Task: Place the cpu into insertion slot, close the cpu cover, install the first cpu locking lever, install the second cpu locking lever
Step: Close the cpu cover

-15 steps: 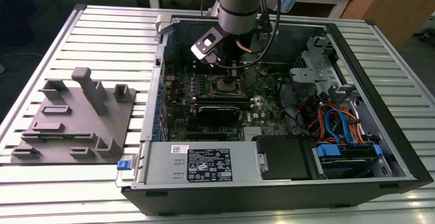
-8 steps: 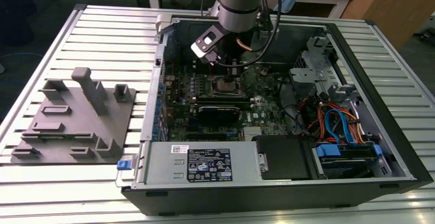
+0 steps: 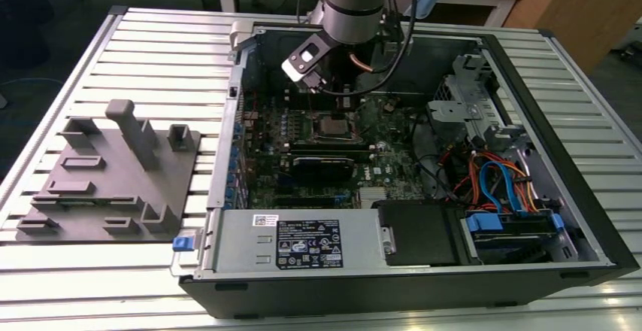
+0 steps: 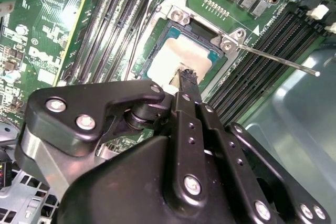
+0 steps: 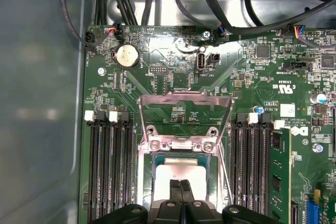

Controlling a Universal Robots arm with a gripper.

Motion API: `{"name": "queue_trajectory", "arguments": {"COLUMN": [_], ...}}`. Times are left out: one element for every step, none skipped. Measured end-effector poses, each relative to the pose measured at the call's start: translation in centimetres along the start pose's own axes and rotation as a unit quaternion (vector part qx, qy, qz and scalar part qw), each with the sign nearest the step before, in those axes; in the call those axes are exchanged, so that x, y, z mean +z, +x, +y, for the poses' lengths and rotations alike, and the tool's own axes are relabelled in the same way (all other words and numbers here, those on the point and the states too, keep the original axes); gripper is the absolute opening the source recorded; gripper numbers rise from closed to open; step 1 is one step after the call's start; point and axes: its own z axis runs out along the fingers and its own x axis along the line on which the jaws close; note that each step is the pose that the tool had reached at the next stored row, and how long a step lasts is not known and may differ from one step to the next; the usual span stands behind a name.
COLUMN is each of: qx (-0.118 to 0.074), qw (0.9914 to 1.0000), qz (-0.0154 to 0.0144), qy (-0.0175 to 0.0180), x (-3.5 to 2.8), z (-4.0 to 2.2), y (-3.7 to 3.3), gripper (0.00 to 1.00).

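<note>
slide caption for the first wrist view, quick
Shut gripper at the cpu, which lies in the insertion slot, with the cpu cover open.

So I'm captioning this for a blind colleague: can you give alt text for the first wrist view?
The shut pincer rests tip-down on the silver cpu lying in the insertion slot of a green circuit board. The cpu cover is flipped open beyond the slot, and long black memory slots flank it on both sides.
</note>
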Motion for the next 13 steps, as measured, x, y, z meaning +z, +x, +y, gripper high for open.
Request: {"name": "queue_trajectory", "arguments": {"qx": [0.0, 0.0, 0.0, 0.0, 0.0, 0.0, 0.0, 0.0, 0.0, 0.0, 0.0, 0.0, 0.0], "qw": [1.0, 1.0, 1.0, 1.0, 1.0, 1.0, 1.0, 1.0, 1.0, 1.0, 1.0, 1.0, 1.0], "qz": [0.0, 0.0001, 0.0002, 0.0002, 0.0001, 0.0, 0.0, 0.0001, 0.0, 0.0, 0.0001, 0.0, 0.0001], "qy": [0.0, -0.0001, -0.0001, -0.0001, -0.0001, 0.0, 0.0, 0.0, 0.0, 0.0, 0.0, 0.0, 0.0], "x": [-0.05, -0.07, -0.07, -0.07, -0.08, -0.09, -0.1, -0.1, -0.11, -0.11, -0.11, -0.12, -0.12], "z": [0.0, 0.0, 0.01, 0.0, 0.0, 0.0, 0.0, 0.0, 0.0, 0.0, 0.0, 0.0, 0.0], "y": [0.0, 0.01, 0.01, 0.01, 0.01, 0.0, 0.01, 0.01, 0.0, 0.0, 0.0, 0.01, 0.01], "gripper": [0.1, 0.1, 0.1, 0.1, 0.1, 0.1, 0.1, 0.1, 0.1, 0.1, 0.1, 0.1, 0.1]}}
